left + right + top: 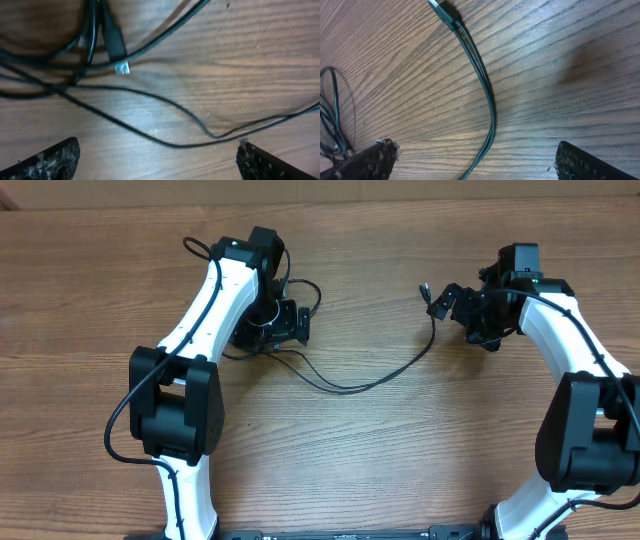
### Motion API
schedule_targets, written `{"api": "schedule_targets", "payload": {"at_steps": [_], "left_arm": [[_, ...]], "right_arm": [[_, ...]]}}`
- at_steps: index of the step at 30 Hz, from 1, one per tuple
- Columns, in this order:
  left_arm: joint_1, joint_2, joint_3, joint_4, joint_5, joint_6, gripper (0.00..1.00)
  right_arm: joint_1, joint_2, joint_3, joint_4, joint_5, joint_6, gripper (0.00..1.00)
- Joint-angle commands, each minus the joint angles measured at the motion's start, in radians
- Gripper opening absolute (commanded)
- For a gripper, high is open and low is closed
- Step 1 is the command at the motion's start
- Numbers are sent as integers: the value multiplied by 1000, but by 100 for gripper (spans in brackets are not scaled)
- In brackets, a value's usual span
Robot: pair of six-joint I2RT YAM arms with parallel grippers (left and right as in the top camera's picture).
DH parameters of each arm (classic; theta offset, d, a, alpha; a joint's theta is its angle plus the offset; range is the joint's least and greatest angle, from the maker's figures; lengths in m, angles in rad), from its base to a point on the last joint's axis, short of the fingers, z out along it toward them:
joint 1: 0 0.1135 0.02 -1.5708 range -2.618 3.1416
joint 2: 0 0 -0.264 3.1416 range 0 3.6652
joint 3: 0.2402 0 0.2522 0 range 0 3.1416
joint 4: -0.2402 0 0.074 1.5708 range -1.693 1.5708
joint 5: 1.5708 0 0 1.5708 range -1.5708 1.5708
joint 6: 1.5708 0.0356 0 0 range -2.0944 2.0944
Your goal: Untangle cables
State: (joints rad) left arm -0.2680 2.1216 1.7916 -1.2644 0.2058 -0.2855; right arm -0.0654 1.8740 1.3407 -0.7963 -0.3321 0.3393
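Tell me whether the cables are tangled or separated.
Tangled: in the left wrist view the cables cross and bunch around a plug; overhead, two strands trail off together.

Looks like a robotics lab bench, not a home or a shop. Two white-and-black arms, the left arm [215, 300] at frame left and the right arm [560, 330] at frame right, stand on a wood-grain table [400, 470]. Their bases sit at the lower edge with a black rail [340, 534] between them. Thin black cables [350, 385] lie loose near centre. Wrist views show the same wood close up, flecked with dust – a work surface.
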Motion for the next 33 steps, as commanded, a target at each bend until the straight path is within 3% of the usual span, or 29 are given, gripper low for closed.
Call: {"api": "schedule_targets", "payload": {"at_steps": [1,33], "left_arm": [[-3,-19,-5,34,-3,-36,99],[-52,-18,-5,74,-5,-81,100]], "right_arm": [[0,-8,8,5,21,-8,100],[0,-8,8,5,21,-8,100]]}}
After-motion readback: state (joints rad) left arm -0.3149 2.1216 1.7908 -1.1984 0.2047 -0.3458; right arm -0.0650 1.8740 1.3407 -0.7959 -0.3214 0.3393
